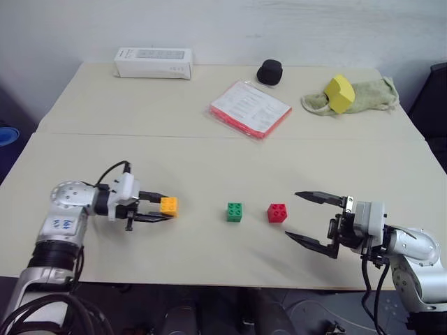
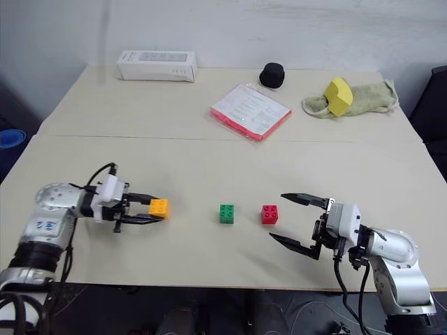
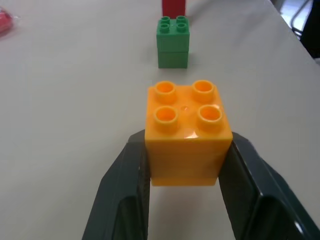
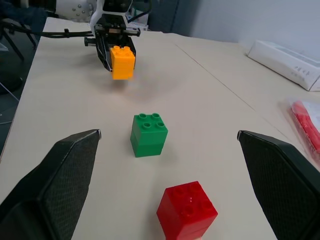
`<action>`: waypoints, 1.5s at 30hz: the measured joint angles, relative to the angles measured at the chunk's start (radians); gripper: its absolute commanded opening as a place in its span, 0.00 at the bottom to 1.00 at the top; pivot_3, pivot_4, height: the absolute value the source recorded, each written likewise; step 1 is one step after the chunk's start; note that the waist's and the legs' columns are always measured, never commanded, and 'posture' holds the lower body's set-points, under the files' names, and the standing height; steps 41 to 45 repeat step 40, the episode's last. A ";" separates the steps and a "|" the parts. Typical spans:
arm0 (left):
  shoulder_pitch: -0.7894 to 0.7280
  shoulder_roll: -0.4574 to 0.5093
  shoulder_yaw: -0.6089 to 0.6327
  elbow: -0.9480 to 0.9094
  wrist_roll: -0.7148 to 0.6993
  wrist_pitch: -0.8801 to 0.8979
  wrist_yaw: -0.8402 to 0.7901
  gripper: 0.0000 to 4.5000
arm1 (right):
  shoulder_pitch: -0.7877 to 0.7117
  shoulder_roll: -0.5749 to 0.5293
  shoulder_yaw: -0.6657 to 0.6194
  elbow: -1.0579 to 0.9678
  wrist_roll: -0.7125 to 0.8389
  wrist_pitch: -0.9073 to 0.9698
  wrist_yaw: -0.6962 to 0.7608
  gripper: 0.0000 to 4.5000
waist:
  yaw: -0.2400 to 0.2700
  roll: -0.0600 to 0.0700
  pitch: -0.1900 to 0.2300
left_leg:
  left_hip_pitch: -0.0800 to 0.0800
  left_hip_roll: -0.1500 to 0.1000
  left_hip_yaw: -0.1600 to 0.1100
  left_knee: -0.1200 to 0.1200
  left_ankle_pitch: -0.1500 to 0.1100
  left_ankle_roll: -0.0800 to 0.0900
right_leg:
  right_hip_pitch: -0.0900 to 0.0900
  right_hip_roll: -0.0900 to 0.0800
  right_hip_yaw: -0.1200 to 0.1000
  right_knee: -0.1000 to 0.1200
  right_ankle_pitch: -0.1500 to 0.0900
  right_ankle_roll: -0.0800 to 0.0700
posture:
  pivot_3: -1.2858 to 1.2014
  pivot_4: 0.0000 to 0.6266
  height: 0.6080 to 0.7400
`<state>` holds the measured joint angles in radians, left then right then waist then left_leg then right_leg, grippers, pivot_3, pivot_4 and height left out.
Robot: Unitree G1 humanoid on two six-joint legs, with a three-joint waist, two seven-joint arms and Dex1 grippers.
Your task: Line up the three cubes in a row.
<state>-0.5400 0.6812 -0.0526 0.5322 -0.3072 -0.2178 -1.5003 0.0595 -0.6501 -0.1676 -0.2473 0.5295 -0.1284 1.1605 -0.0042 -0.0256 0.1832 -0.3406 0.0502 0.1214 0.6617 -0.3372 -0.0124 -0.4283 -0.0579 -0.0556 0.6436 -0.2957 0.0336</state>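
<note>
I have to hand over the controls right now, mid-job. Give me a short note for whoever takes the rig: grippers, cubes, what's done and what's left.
Left gripper: shut on the orange-yellow cube, near the table's left front.
Right gripper: open, empty, just right of the red cube.
Green cube and red cube sit side by side with a small gap, apart from the grippers.
Done: green and red already form a line; third cube gripped.
Left: probably set the orange-yellow cube down left of the green one, in line and at matching spacing, then release.

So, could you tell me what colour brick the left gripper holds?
Orange brick, clearest from the left wrist.
</note>
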 measured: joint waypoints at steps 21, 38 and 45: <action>-0.108 -0.073 -0.058 0.256 0.081 -0.122 0.000 0.81 | 0.108 -0.005 -0.038 -0.086 0.001 0.004 -0.060 1.00 | -0.001 -0.002 0.001 | -0.001 0.000 -0.001 0.002 0.000 0.002 | 0.000 -0.001 0.000 0.000 0.001 0.002 | 0.52 0.24 1.00; 0.464 0.250 0.360 -0.375 -0.109 0.213 0.170 0.81 | 0.028 -0.326 -0.258 0.206 0.055 0.035 0.273 1.00 | -0.005 -0.001 0.002 | 0.000 0.000 -0.002 0.000 -0.005 0.008 | 0.001 -0.003 0.001 -0.002 0.001 0.002 | 0.52 0.24 1.00; 0.496 0.250 0.373 -0.404 -0.115 0.230 0.183 0.81 | 0.014 -0.327 -0.270 0.246 0.052 0.019 0.293 1.00 | -0.002 -0.001 0.002 | 0.000 0.000 -0.002 0.000 -0.004 0.008 | 0.001 -0.003 0.000 -0.002 0.001 0.002 | 0.52 0.24 1.00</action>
